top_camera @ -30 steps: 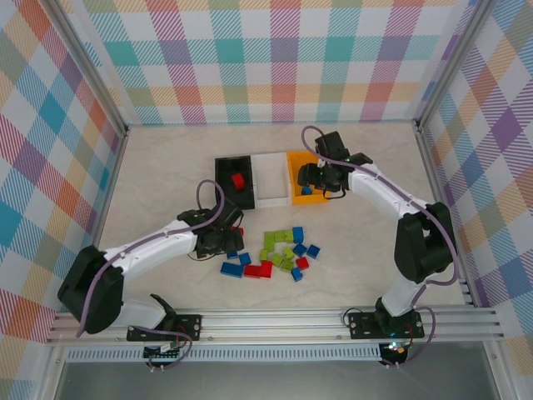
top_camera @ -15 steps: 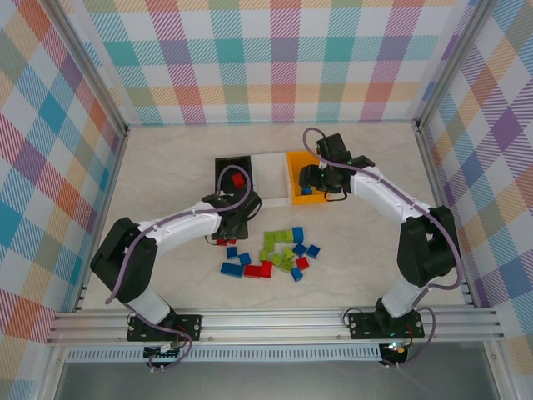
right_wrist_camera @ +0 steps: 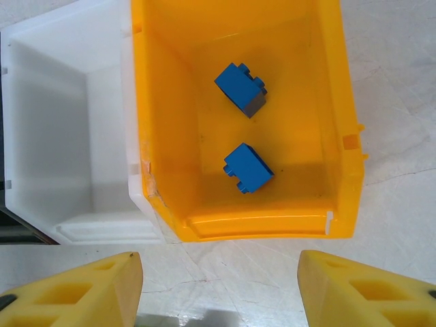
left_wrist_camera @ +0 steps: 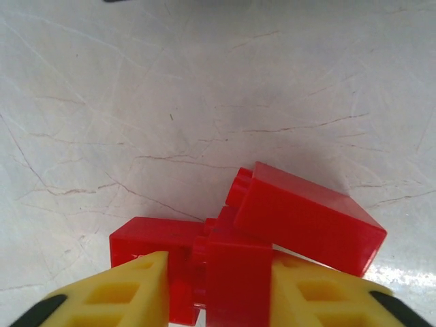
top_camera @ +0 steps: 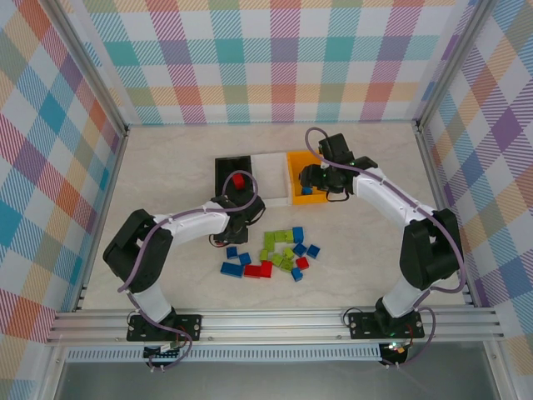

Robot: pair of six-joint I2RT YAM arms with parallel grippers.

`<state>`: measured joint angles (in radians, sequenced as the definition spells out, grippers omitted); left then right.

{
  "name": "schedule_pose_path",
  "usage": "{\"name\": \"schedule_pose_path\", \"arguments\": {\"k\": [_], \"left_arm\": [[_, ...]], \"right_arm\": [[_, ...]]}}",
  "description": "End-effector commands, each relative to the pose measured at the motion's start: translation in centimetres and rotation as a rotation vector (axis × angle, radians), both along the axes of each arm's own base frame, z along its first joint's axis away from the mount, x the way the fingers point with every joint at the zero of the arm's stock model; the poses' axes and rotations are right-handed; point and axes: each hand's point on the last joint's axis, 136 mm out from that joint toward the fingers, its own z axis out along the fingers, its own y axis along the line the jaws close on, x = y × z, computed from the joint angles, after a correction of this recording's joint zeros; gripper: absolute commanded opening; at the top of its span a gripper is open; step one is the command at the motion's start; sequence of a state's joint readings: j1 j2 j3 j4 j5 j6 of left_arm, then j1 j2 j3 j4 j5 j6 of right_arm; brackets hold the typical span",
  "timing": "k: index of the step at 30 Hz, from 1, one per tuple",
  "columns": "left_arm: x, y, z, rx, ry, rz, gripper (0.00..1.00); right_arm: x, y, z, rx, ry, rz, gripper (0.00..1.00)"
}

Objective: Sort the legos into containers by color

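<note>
1. From above, we saw 3 bins standing side by side in a row on the pale surface (top_camera: pixel 166 167). From left to right they were a black bin (top_camera: pixel 225 171), a white bin (top_camera: pixel 271 179) and an orange-yellow bin (top_camera: pixel 296 167).
2. 1 red brick (top_camera: pixel 238 181) lay inside the black bin.
3. A loose pile of legos (top_camera: pixel 281 250) in green, blue and red lay on the surface just in front of the bins, between the 2 arms.
4. The left pincer (left_wrist_camera: pixel 219 272) was low over the surface, just in front of the black bin. Its yellow fingers (left_wrist_camera: pixel 129 296) were closing on a red lego (left_wrist_camera: pixel 235 266), with red plastic touching both of them.
5. Beside that lego we saw 2 more red pieces. An oblong brick (left_wrist_camera: pixel 150 238) sat at its left, and an angled brick (left_wrist_camera: pixel 310 218) lay against its upper right.
6. The right pincer (right_wrist_camera: pixel 219 272) hung above the orange-yellow bin, its fingers wide apart and holding nothing.
7. Inside that bin lay 2 blue legos (right_wrist_camera: pixel 240 88), apart from each other. The white bin stood right against it.
</note>
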<state>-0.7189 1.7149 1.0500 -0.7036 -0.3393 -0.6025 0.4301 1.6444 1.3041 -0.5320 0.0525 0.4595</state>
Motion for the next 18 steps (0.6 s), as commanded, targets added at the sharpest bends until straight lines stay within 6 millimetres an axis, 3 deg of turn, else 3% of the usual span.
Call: {"name": "schedule_pose_path", "arguments": {"k": [1, 8, 13, 18], "left_arm": [[-0.4, 0.1, -1.1, 0.026, 0.03, -0.016, 0.32], [-0.8, -0.1, 0.3, 0.005, 0.009, -0.012, 0.2], [-1.2, -0.2, 2.0, -0.03, -0.013, 0.002, 0.19], [-0.2, -0.6, 6.5, -0.108, -0.105, 0.026, 0.18]], "right_arm": [[0.2, -0.4, 1.1, 0.008, -0.036, -0.008, 0.62], [0.3, -0.3, 1.1, 0.011, -0.038, -0.007, 0.62], [0.4, -0.4, 0.9, 0.009, -0.032, -0.008, 0.62], [0.3, -0.5, 0.7, 0.012, -0.03, -0.011, 0.62]]}}
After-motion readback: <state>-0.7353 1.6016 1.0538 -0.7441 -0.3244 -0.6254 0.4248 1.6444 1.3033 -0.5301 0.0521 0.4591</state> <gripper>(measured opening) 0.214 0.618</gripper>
